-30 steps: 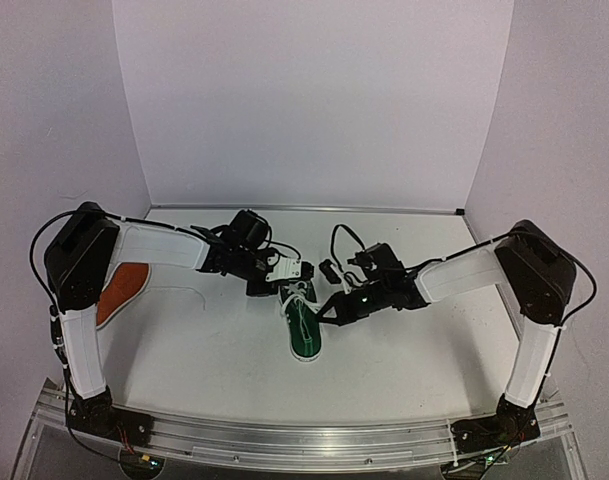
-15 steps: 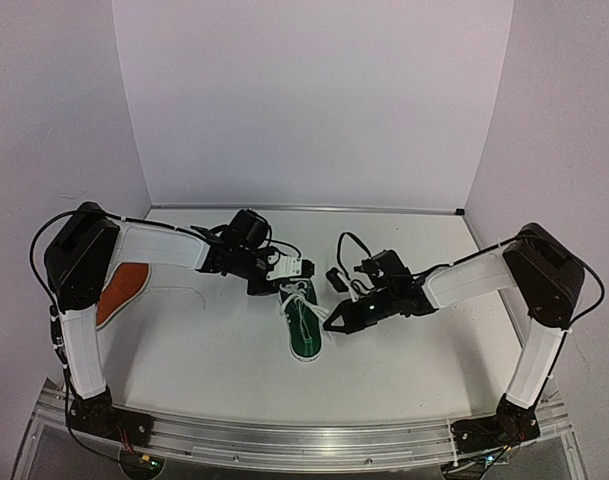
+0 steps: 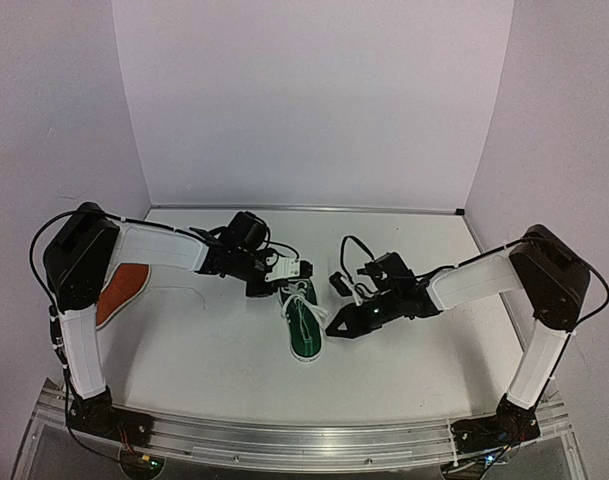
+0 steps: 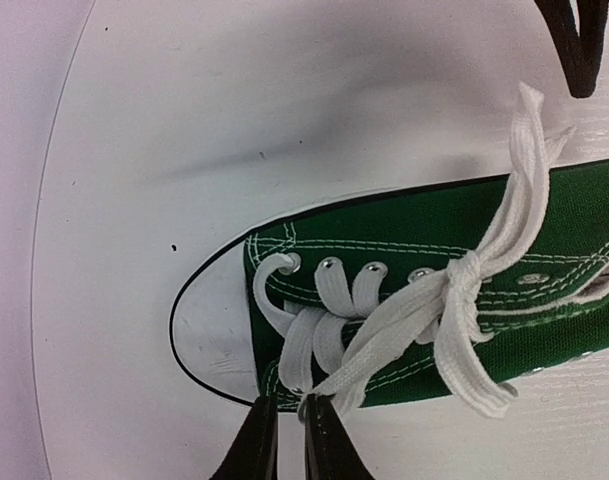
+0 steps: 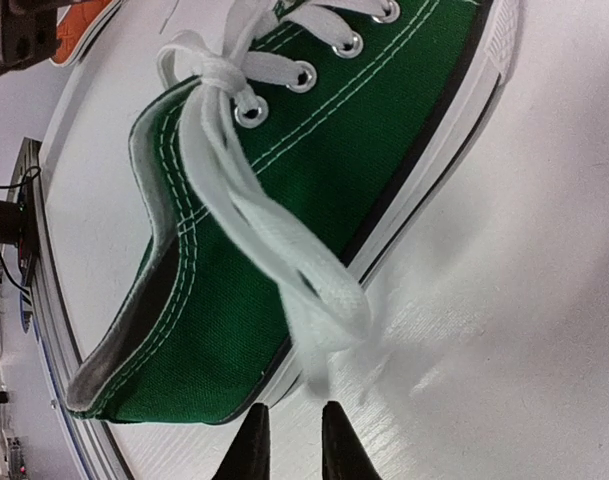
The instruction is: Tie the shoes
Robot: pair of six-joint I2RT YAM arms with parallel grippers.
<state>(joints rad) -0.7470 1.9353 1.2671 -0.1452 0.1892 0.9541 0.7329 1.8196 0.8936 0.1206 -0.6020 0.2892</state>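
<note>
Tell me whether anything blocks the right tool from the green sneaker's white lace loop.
Nothing visible does. The right tool hangs short of the white lace loop draped over the dark green canvas sneaker; only bare white table lies between.

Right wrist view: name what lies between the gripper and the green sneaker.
Right wrist view: a white lace loop off the green sneaker drapes over its sole rim toward the right gripper; then bare table.

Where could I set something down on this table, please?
Bare table lies near left, between left arm and green shoe; near right, between that shoe and right arm; and along the back wall. Crowded: the middle, where left gripper and right gripper meet the laces; orange shoe lies half under the left arm.
</note>
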